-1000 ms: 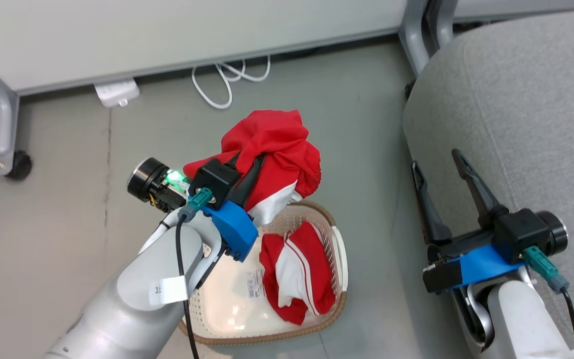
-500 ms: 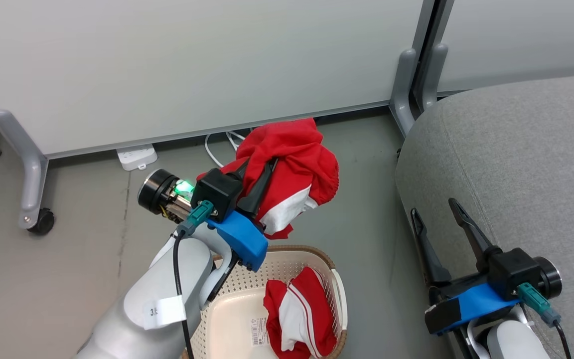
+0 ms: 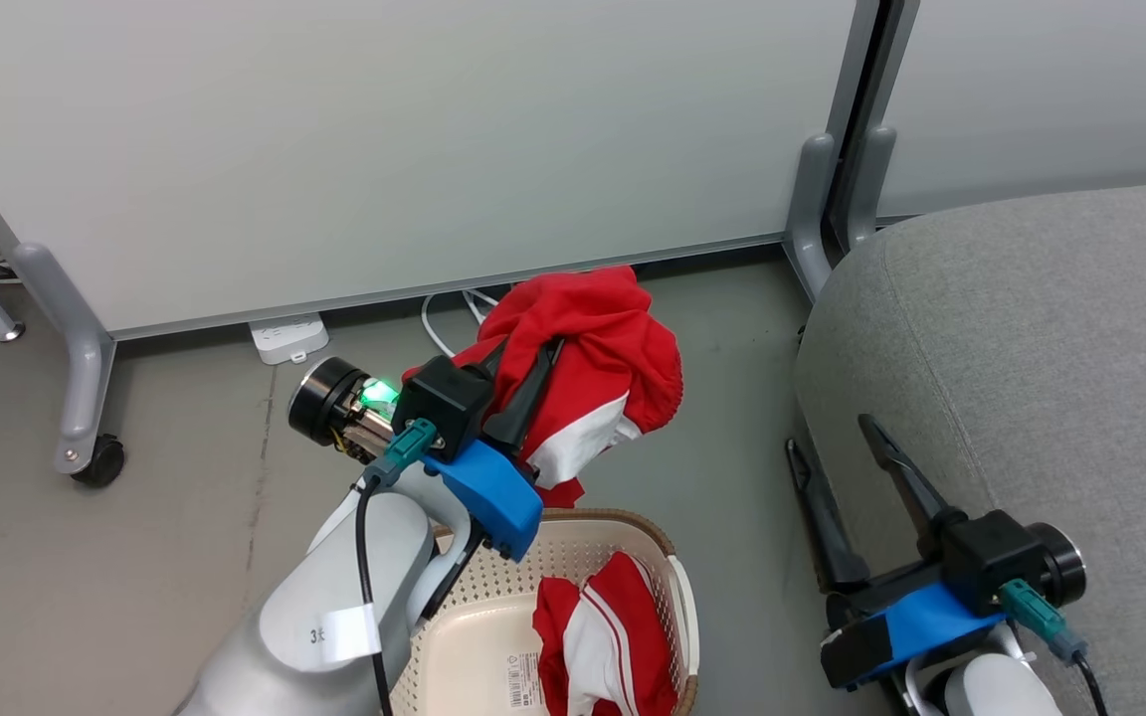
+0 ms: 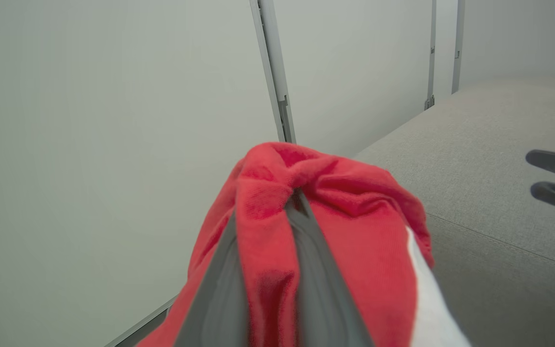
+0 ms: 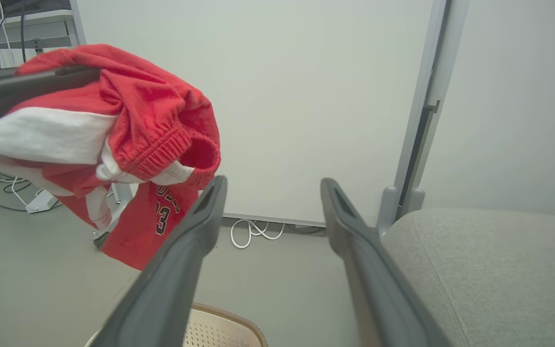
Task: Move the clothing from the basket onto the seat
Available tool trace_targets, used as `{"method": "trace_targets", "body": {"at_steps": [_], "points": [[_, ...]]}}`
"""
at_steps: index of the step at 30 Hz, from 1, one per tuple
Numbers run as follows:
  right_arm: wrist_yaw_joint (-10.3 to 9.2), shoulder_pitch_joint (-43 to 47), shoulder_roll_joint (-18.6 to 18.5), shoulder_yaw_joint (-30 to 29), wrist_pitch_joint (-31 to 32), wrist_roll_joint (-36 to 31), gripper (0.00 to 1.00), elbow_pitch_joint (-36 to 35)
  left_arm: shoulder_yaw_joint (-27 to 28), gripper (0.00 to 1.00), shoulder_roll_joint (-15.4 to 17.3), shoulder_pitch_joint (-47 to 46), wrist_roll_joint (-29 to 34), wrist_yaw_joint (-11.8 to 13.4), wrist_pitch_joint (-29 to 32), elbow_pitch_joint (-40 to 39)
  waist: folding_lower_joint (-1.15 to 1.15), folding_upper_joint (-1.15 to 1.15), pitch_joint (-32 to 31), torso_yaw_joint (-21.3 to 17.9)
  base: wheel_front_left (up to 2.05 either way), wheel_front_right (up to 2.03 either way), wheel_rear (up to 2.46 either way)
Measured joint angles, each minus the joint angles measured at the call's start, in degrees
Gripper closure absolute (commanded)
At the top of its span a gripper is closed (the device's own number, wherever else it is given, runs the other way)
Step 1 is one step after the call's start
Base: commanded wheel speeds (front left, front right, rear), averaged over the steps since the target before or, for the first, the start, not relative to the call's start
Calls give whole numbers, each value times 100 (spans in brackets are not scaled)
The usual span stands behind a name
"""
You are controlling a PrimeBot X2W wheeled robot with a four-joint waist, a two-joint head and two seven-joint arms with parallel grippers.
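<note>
Grey seat (image 3: 1031, 348) at our right, basket (image 3: 588, 562) near its left edge, one red garment (image 3: 623, 617) against the basket's right wall, the other garment (image 3: 613, 328) clenched in our left gripper (image 3: 531, 346) above the far rim, our right gripper (image 3: 829, 435) spread empty.

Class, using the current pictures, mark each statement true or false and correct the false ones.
1. The left gripper is shut on a red garment lifted clear of the basket. True.
2. A second garment lies in the basket. True.
3. The right gripper holds the second garment. False: its jaws stand open and empty, near the seat.
4. A garment already rests on the seat. False: one hangs from the left gripper, the other is in the basket.
</note>
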Motion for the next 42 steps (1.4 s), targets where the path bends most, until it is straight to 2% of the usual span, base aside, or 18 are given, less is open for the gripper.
{"method": "trace_targets", "body": {"at_steps": [8,18,42], "points": [[0,-200,3,650,-1,214,0,-3,52,100,-76,2,113,-62,0,7,0,0,84,21,0,0,0],[0,-759,7,1238,-1,654,0,401,63,100,-210,-94,249,-126,0,-14,0,0,251,148,0,0,0],[-1,-1872,10,1682,-1,1968,0,1613,34,100,-466,-258,419,-252,0,-126,1,0,539,409,0,0,0]]}}
